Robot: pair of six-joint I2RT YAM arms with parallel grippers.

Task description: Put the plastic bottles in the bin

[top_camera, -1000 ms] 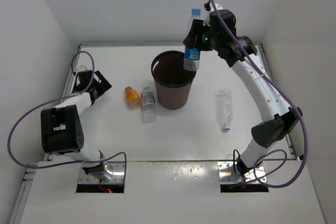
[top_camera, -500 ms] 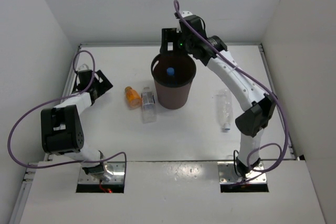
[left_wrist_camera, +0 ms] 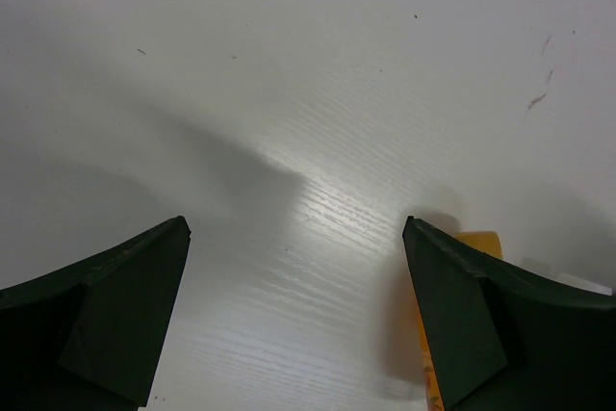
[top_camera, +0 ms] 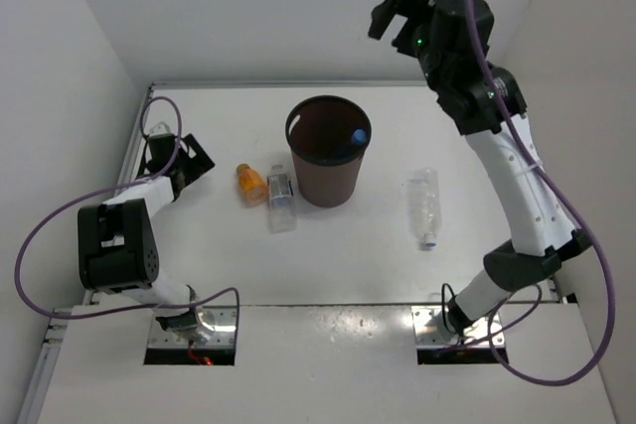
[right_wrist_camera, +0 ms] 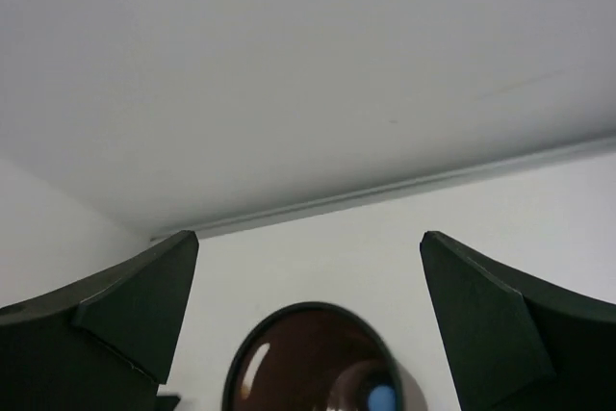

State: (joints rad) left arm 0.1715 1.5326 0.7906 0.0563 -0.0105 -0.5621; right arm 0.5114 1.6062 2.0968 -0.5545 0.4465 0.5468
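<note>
Recording the bin (top_camera: 328, 181) standing upright near the middle of the bench (top_camera: 219, 245), mouth facing up. Noting the blue-capped bottle (top_camera: 358, 135) lying inside the bin against its right-hand wall, with little more than the cap showing from above and the same blue spot showing in the right wrist view. Finding three bottles resting outside the bin, all lying on their sides on the bench. Logging the orange bottle (top_camera: 250, 182) to the left of the bin, the white-labelled bottle (top_camera: 281, 198) between it and the bin, just beside the bin's left wall, and the plain clear bottle (top_camera: 424, 207) well apart on the right side, cap end pointing toward the near edge. Observing the right claw (top_camera: 390, 9) hanging high over the rear of the bench in front of the back wall (top_camera: 248, 17), jaws spread wide, released and gripping nothing, pointing nearly level. Observing the left claw (top_camera: 179, 158) sitting low over the left rear part of the bench, jaws likewise spread, released, bare bench showing between them. Noting the orange bottle peeking out just past that claw's right finger in the left wrist view, contact not determinable.
</note>
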